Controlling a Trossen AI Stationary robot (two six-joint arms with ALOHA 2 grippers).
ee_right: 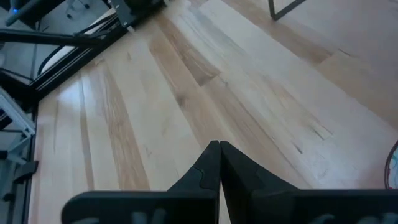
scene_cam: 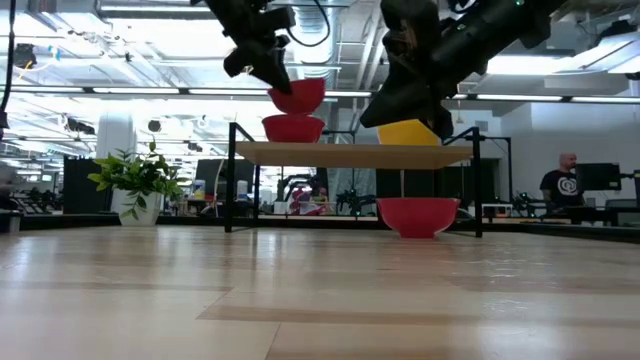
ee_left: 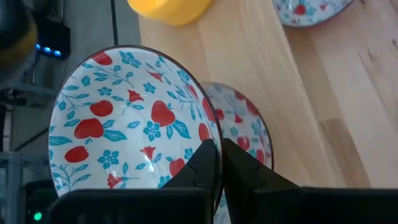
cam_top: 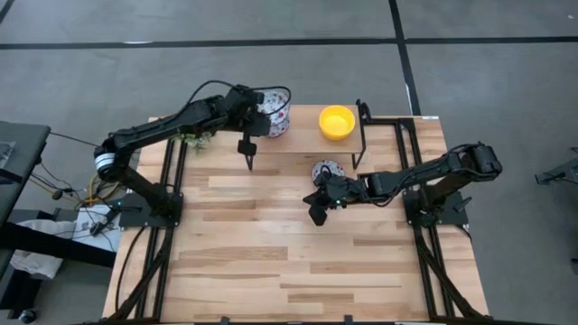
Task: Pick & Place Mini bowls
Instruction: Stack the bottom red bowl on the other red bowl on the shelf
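The white floral-patterned mini bowl (ee_left: 134, 121) hangs just above another like it (ee_left: 249, 134) on the far wooden shelf (cam_top: 302, 140), left gripper (ee_left: 221, 165) clamped on its rim; lower it level, centred. Right gripper (ee_right: 219, 163), fingers together, hovers mid-table

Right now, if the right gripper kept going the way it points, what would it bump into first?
Probably the bare light wooden tabletop. The shut right gripper points down at empty planks; nothing else shows ahead, though depth is hard to judge.
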